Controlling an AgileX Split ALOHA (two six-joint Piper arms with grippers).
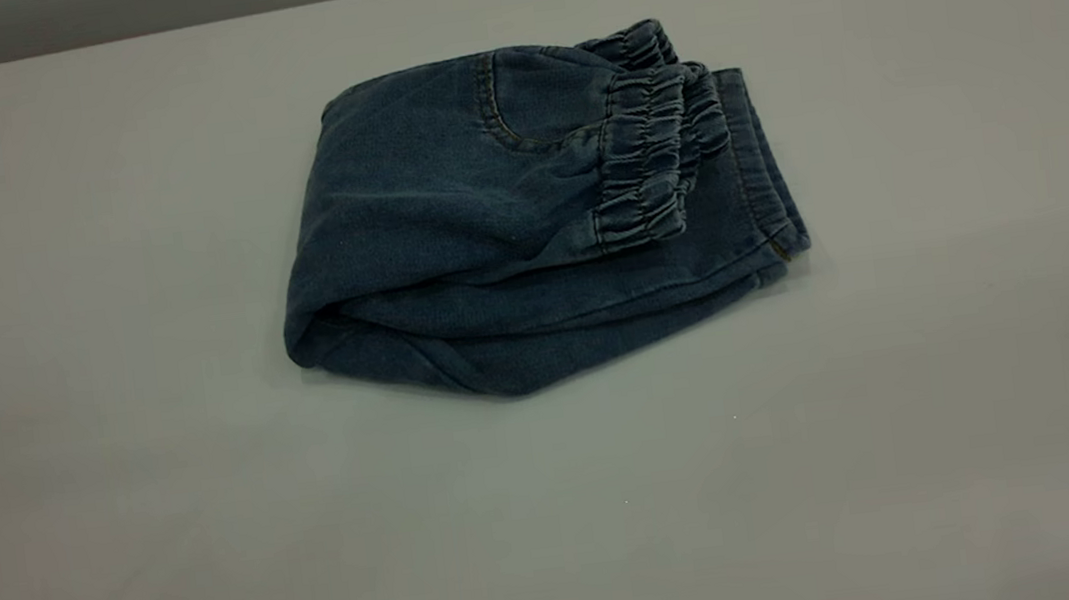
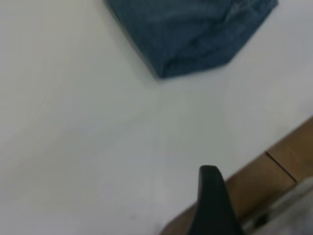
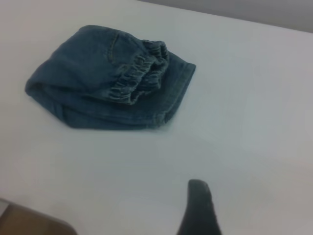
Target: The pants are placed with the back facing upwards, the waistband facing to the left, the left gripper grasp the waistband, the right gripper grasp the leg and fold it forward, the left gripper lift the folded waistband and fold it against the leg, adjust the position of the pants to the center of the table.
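Pants: one pair (image 1: 527,230), folded into a compact bundle, lying slightly above the middle of the exterior frame on the counter (image 1: 113,489).
Waistband: gathered elastic (image 1: 655,165) on top, toward the right of the bundle.
Long axis: left to right across the frame.
Left pincer: one dark finger (image 2: 211,196) visible, well apart from the pants; whether it is apart or together, I cannot tell.
Right pincer: one finger (image 3: 198,205), also well apart; state unclear.
Nearer arm: cannot judge.
Remaining: probably only centering.

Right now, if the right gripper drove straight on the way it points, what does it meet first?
Probably bare table, not cloth. Only one fingertip of the right gripper shows, and the folded pants lie off to one side of its line. Depth is unclear.
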